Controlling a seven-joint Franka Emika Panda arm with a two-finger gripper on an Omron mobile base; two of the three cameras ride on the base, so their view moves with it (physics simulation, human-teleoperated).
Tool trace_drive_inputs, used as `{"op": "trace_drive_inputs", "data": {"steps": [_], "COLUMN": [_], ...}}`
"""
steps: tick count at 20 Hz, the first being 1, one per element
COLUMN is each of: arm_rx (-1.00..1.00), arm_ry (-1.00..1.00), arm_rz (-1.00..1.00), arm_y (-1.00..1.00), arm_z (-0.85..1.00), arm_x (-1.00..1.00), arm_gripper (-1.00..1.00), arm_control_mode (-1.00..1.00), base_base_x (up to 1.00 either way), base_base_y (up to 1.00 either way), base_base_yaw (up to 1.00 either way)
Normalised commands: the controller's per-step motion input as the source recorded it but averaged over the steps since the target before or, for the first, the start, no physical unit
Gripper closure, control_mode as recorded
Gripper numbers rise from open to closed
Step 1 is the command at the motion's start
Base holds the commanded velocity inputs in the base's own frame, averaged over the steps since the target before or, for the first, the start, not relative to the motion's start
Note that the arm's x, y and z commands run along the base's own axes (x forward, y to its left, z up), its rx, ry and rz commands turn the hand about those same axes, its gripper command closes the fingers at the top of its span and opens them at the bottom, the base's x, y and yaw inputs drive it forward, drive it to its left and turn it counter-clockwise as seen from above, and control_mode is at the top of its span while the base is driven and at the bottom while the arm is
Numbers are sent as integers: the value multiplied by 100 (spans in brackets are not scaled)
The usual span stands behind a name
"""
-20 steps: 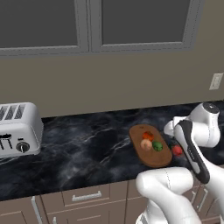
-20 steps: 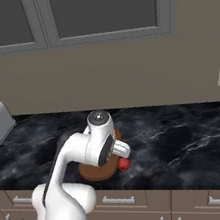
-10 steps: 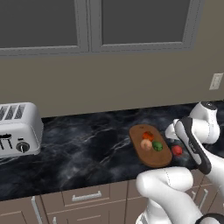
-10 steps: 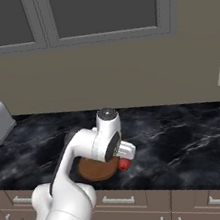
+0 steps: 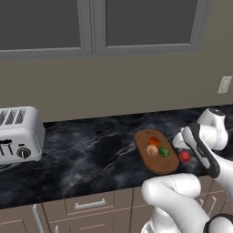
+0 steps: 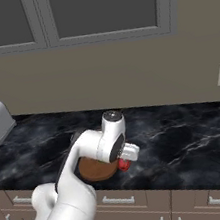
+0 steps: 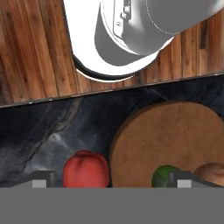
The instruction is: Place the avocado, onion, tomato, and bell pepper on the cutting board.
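The oval wooden cutting board [image 5: 159,164] lies on the black counter, also visible as cutting board [image 7: 175,131] in the hand view. On it sit the orange-red tomato [image 5: 154,141], the pale onion [image 5: 151,150] and the dark-green avocado [image 5: 164,152]. The red bell pepper [image 5: 184,156] rests on the counter just off the board's right edge. My gripper [image 7: 111,180] hangs open above the counter, and the bell pepper [image 7: 86,169] lies between its fingertips [image 7: 42,179], nearer the left one. The avocado [image 7: 164,176] and onion [image 7: 212,170] show by the other tip. Nothing is held.
A silver toaster [image 5: 18,134] stands at the counter's far left. The wall rises behind the counter, with an outlet [image 5: 224,84] at the right. Drawer fronts [image 5: 86,205] run below the counter edge. My own forearm [image 5: 200,148] crosses close to the pepper.
The hand has swung right, from over the board to above the red bell pepper beside it. The jaws stayed open. The produce has not moved.
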Motion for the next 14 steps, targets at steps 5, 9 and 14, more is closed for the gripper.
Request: {"op": "trace_drive_inputs", "data": {"steps": [5, 9, 14], "arm_rx": [-4, -2, 0], "arm_ry": [0, 0, 0], "arm_rz": [8, 8, 9], "arm_y": [0, 0, 0], "arm_z": [-26, -16, -7], "arm_x": [0, 0, 7], "arm_gripper": [-100, -100, -100], "arm_control_mode": [-100, -100, -100], "base_base_x": [0, 0, 0], "base_base_y": [0, 0, 0], "base_base_yaw": [0, 0, 0]}}
